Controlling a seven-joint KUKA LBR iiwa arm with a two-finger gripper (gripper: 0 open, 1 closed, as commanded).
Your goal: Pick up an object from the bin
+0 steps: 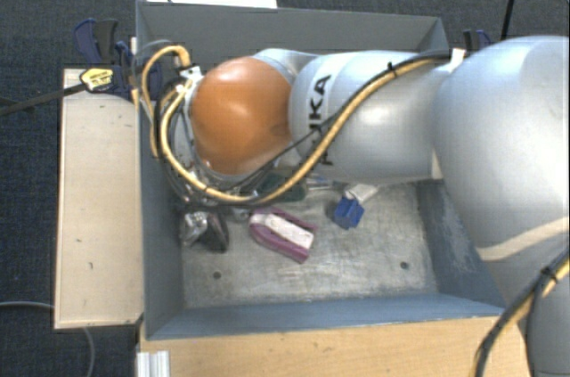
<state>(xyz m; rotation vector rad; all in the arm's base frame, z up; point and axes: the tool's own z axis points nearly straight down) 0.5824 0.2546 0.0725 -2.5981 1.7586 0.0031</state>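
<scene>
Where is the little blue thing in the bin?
In the camera view, the little blue thing lies on the bin floor near its middle, just right of the purple block.

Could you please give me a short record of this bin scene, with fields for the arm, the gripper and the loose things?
arm: arm reaches in from the right, its orange cover over the bin's left half
gripper: gripper low, near the left wall
nearest thing: purple and white block, just right of the gripper
other thing: small blue piece, further right
held: cannot tell
bin: grey metal bin
</scene>
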